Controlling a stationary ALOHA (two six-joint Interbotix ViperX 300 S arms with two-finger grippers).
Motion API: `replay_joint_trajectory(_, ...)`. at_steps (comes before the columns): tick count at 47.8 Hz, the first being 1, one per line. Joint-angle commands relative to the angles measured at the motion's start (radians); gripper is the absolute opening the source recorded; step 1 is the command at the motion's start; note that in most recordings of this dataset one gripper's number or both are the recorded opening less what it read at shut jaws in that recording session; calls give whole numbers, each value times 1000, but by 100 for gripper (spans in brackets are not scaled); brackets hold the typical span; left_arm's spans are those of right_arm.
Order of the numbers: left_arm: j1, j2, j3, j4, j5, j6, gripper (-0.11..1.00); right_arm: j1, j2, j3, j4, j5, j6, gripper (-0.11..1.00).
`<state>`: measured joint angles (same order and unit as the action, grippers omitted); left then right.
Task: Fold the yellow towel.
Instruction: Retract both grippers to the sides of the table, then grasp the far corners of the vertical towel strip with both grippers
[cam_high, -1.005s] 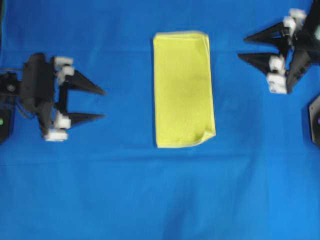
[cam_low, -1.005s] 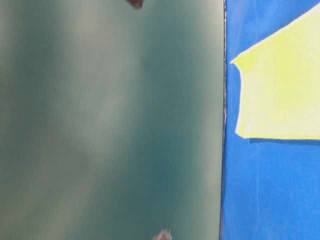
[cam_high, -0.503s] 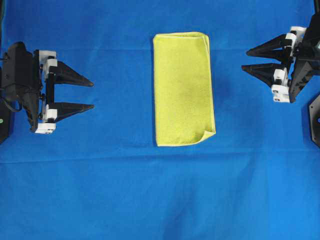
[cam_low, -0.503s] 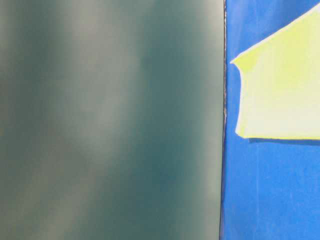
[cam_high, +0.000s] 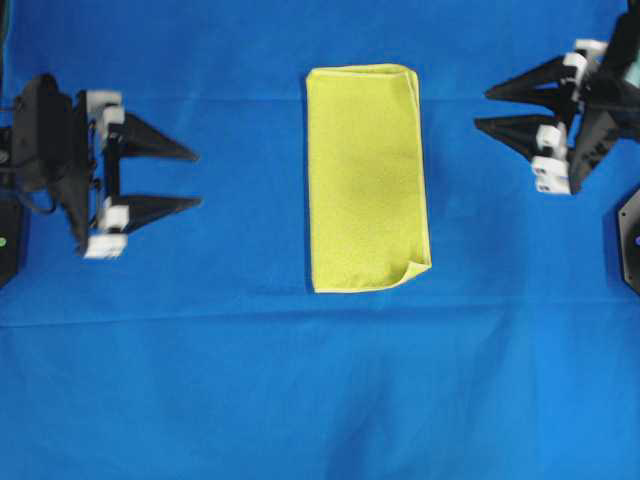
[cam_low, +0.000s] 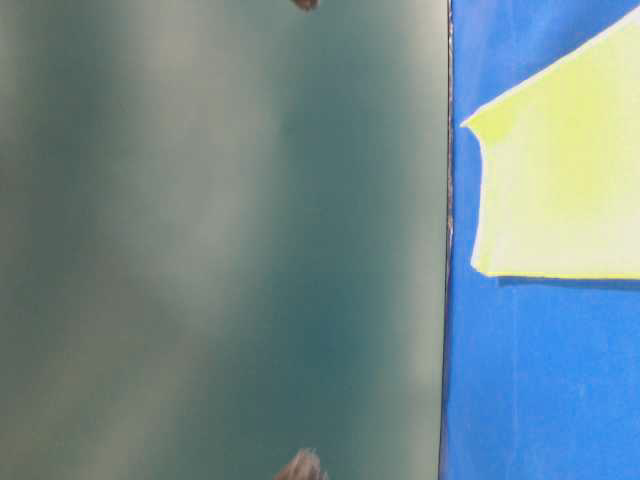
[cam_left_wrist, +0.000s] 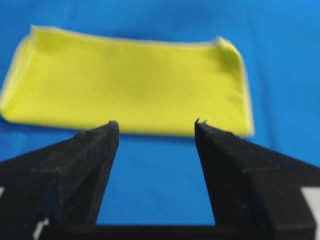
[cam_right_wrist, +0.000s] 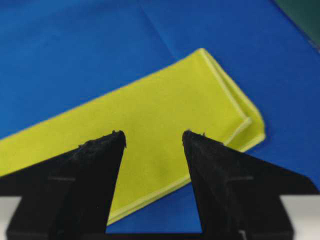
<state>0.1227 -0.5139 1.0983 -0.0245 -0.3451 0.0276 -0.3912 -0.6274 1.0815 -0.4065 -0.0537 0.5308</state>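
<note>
- Overhead view: the yellow towel (cam_high: 366, 178) lay flat at mid-table on the blue table cover (cam_high: 300, 390), already folded into a narrow rectangle. Its long axis ran from the top to the bottom of this view, crosswise to both arms. The left gripper (cam_high: 192, 179) stood well apart on the left with jaws spread and empty, tips aimed at the towel's left long edge. The right gripper (cam_high: 485, 109) stood well apart on the right, likewise spread and empty, aimed at the upper part of the right long edge. The right arm was clearly nearer.
- Table-level view: a blurred grey-green panel (cam_low: 220, 240) filled most of the frame. Only one end of the towel showed at the right, lying on the cover. No gripper could be made out with certainty.
- Left wrist view: the towel (cam_left_wrist: 130, 85) lay ahead of the spread fingers (cam_left_wrist: 97, 145), its long side square across the line of approach, with bare cover between.
- Right wrist view: the towel (cam_right_wrist: 150, 115) ran diagonally ahead of the open fingers (cam_right_wrist: 102, 155), its layered corner at the right. A next fold would probably bring one short end over the other.
</note>
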Motion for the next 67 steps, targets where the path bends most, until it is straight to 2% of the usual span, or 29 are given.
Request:
replay_joint_trajectory(1,52,69,-61,0,-21,6,60,-26,64,-71,-15,20,-3,56)
replay_joint_trajectory(8,121,227,-166,0,-20,12,60,-80,224,-146,-67,44,-6,56)
replay_joint_trajectory(17,179,414,-301,0,-20,14,60,-106,408,-250,-123,64,-8,56)
replay_joint_trajectory(25,222,571,-410,0,-20,15,60,-133,545,-307,-138,58,-8,56)
replay_joint_trajectory(34,270,709,-497,0,-21,15,60,-167,634,-328,-143,34,-8,56)
replay_joint_trajectory(47,314,834,-577,0,-26,15,60,-238,709,-333,-156,-48,-9,56)
replay_joint_trajectory(67,337,867,-569,-2,-18,15,58,-253,784,-356,-172,-57,-9,55)
